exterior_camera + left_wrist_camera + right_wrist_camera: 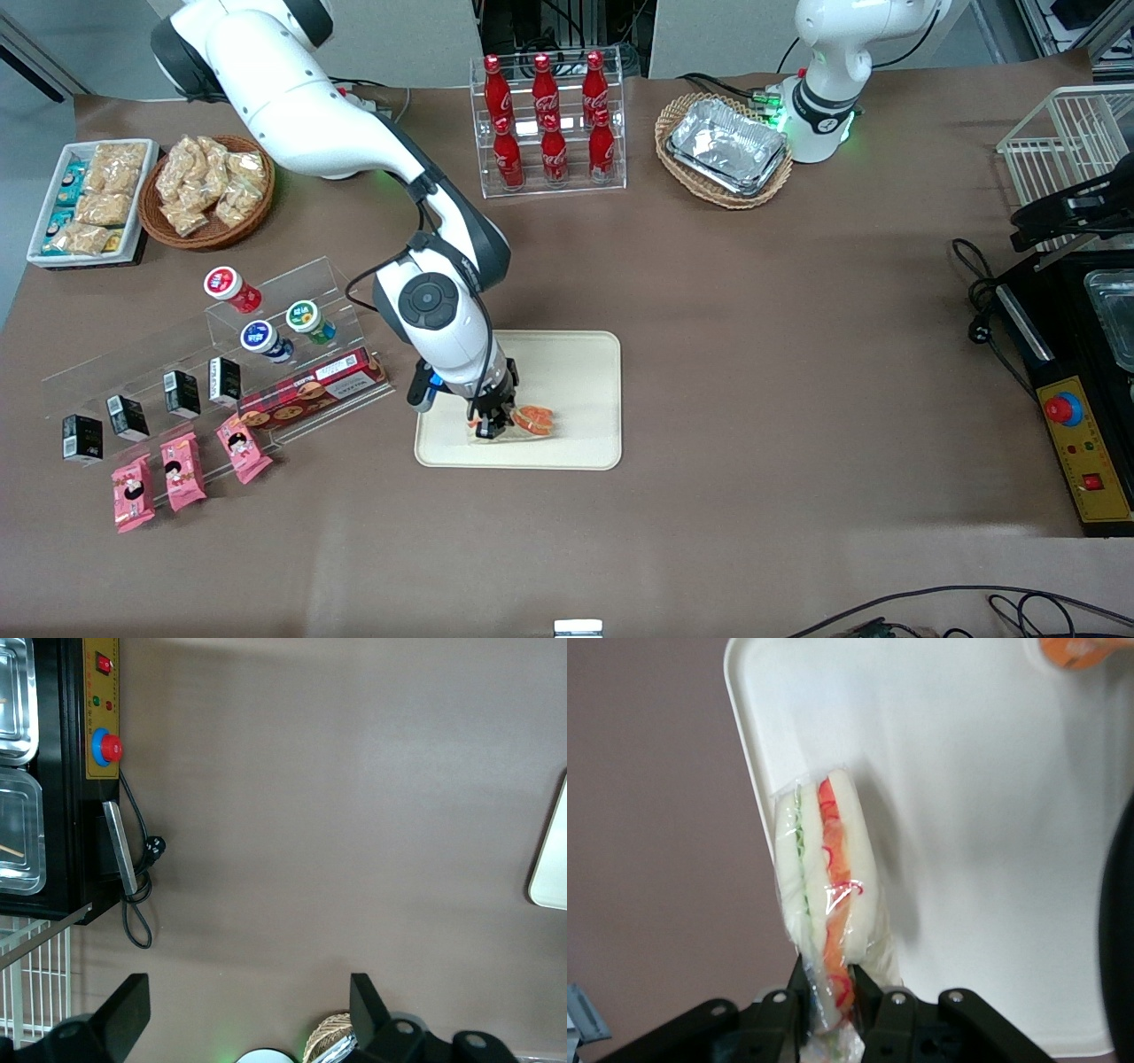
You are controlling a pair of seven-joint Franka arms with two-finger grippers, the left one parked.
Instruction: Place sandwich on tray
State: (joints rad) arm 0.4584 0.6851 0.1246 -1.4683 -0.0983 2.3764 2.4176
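Front view: camera sitting high, looking steeply down over the whole brown table point(753, 354) and facing both arm bases; taking in the tray point(576, 372) near centre from a distance. Right wrist view: camera riding just above the gripper point(830, 985), looking along its fingers at very close range, framing the gripped sandwich point(827, 895), the tray point(983, 815) and a strip of table point(647, 859). Left wrist view: camera hanging over the parked arm's end, looking straight down at bare table point(337, 815) from moderate height, catching the black control box point(93, 771) and one tray edge point(551, 868). All three views are sharing the tray; the front and left wrist views are also sharing the control box point(1076, 425).
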